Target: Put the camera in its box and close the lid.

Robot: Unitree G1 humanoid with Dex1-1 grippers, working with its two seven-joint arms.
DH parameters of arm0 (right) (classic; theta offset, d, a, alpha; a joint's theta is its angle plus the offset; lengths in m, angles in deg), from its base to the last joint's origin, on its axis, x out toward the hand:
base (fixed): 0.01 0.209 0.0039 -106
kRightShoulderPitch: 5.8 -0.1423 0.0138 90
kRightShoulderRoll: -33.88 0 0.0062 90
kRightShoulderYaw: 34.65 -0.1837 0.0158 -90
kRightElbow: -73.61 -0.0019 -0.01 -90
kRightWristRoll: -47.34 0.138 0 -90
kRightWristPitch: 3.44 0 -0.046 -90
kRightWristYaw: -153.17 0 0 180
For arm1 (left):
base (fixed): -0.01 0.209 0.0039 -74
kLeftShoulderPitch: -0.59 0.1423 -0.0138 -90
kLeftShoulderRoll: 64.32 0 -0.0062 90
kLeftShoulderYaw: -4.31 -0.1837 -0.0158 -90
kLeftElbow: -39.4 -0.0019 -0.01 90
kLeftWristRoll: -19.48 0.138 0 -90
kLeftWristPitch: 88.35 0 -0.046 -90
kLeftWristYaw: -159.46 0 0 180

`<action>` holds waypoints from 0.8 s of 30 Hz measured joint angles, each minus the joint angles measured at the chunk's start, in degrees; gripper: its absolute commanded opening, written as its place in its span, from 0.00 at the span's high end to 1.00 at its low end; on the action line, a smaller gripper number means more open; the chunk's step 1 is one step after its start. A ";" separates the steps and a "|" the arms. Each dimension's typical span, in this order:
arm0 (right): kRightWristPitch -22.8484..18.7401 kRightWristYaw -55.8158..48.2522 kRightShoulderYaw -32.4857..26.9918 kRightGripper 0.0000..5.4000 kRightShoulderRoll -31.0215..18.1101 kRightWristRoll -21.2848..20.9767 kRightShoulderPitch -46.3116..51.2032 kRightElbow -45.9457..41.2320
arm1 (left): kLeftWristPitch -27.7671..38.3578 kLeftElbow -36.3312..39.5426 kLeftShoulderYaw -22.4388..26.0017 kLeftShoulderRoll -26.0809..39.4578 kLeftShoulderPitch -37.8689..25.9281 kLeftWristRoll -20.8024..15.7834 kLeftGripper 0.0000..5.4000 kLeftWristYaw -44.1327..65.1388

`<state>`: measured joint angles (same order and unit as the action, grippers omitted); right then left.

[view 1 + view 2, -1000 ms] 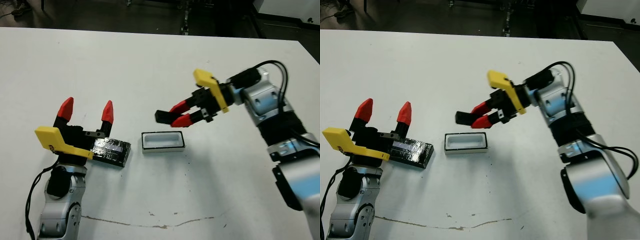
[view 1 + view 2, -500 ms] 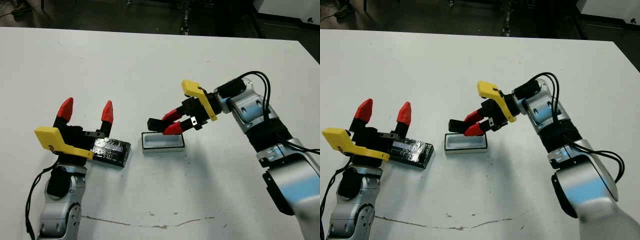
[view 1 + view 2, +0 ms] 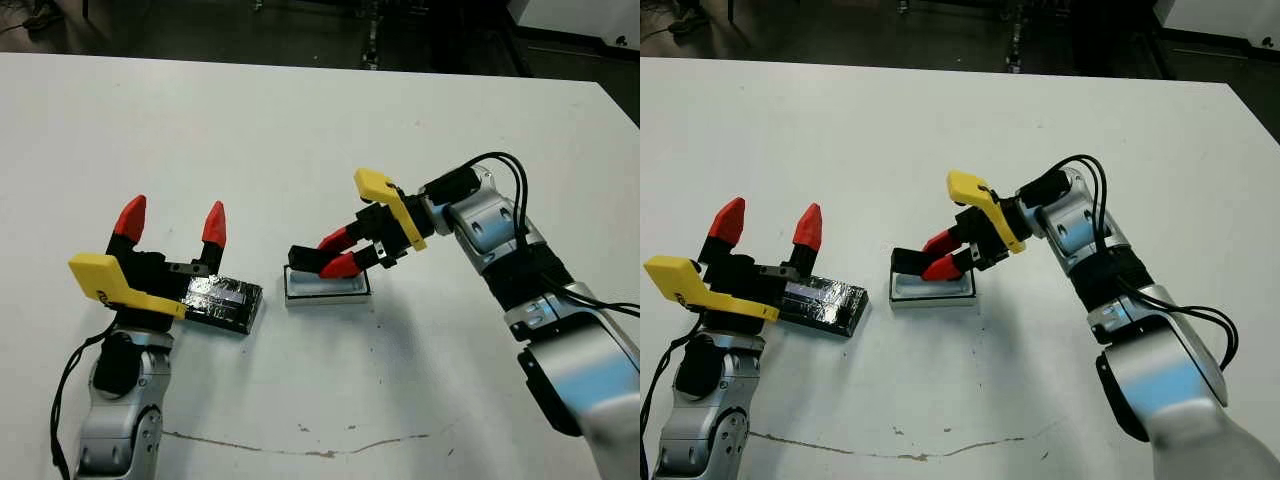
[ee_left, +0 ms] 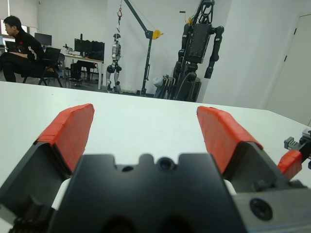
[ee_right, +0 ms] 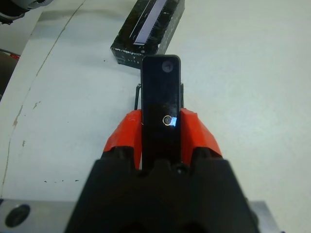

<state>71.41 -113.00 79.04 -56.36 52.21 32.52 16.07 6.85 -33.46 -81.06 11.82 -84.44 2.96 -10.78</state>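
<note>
Gripping the camera (image 3: 306,257), right hand (image 3: 338,252) hovers over the box (image 3: 327,288) mid-table. Left hand (image 3: 170,224) open above lid (image 3: 225,302). Risk: camera tilted (may catch box rim).

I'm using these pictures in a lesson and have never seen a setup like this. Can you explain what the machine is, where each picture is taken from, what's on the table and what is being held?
This is a humanoid robot with two arms at a white table. Two pictures come from cameras in its head, looking down; the other two come from cameras on its wrists. Each arm ends in an end effector with two red-tipped fingers. The right end effector is shut on a slim black camera, holding it just above a small white box. The left end effector is open and holds nothing, beside the shiny black lid lying on the table. A person sits far behind in the left wrist view.
</note>
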 measured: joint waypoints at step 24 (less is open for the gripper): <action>-0.15 0.48 1.13 0.69 -0.47 -2.44 2.30 -1.14 | 0.12 -0.04 0.05 0.00 0.48 0.01 0.00 0.03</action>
<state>71.26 -112.51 80.17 -56.84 49.76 34.82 14.94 6.97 -33.50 -81.01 11.82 -83.96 2.97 -10.75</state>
